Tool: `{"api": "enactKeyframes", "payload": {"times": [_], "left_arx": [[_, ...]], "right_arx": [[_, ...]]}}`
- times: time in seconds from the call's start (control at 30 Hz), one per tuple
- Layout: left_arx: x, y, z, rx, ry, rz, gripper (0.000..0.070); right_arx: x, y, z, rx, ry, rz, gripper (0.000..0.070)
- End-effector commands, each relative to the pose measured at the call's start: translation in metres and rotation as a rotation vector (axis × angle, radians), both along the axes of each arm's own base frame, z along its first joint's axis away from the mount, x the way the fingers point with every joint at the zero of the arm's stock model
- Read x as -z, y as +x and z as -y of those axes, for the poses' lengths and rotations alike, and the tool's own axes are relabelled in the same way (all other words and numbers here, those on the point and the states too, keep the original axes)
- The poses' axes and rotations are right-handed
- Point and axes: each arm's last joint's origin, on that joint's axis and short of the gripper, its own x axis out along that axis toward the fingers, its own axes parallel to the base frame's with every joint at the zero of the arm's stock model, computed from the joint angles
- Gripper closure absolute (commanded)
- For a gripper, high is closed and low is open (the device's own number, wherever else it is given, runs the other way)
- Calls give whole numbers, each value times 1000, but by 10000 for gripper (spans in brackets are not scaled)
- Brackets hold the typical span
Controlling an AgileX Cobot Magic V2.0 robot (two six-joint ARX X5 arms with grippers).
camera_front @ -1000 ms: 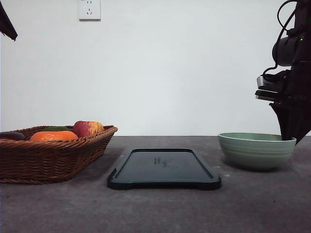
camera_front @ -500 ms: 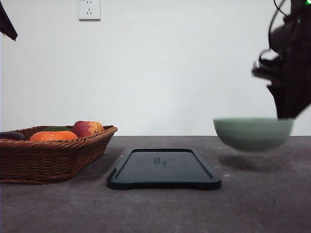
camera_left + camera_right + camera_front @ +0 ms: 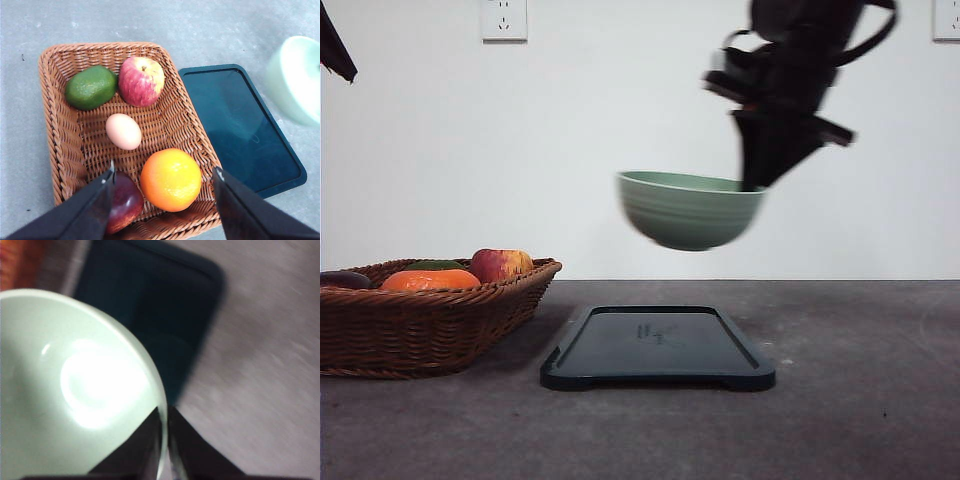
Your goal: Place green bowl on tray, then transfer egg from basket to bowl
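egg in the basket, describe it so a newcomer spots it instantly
Find the brown wicker basket on the table beside the dark tray. The egg lies near its middle, ringed by an avocado, an apple and an orange. It is the smallest piece, pale beige, smooth and oval.

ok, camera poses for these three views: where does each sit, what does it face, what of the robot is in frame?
Front view: low, at table height, facing forward to the wall; right end effector carries the green bowl above the tray.
Left wrist view: above the basket, looking down; left end effector fingers open at the bottom of the frame.
Right wrist view: on the right arm, looking down; right end effector pinches the bowl rim.
Shared: all three show the bowl and the tray.
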Motion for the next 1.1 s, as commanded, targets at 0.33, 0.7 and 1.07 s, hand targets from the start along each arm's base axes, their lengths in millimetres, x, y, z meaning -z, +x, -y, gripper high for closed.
{"api": "enactKeyframes", "payload": {"times": [0.33, 0.7, 1.07], "left_arx": [[-2, 8, 1, 6, -3, -5, 309], [1, 12, 1, 6, -1, -24, 309], [1, 12, 1, 6, -1, -25, 309]], "right_arx": [[43, 21, -34, 29, -28, -24, 695], [71, 29, -38, 40, -78, -76, 696], [74, 28, -37, 40, -91, -102, 538]]}}
